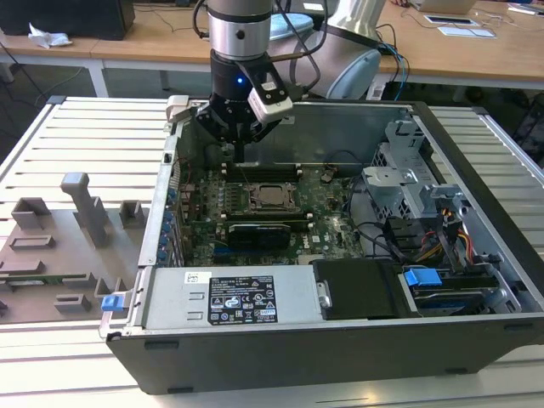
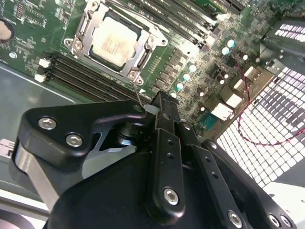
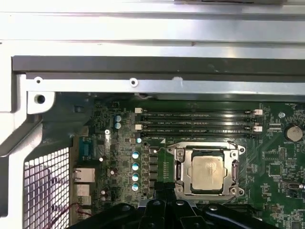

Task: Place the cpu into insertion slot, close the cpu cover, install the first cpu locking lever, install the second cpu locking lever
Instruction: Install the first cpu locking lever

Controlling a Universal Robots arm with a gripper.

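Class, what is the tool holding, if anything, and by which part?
Cannot be told: the tool sits at the free end of a thin locking lever, but any grip is hidden.

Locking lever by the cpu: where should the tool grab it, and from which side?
Grip the lever at its free upper end, coming from above: the thin wire stands up off the board, its foot tucked against the cover.

Slatted table carries open computer case, grey fixture block.

The cpu is silvery-grey, the cpu cover silver, the motherboard green with turquoise-topped capacitors, the case dark grey, its clips blue.
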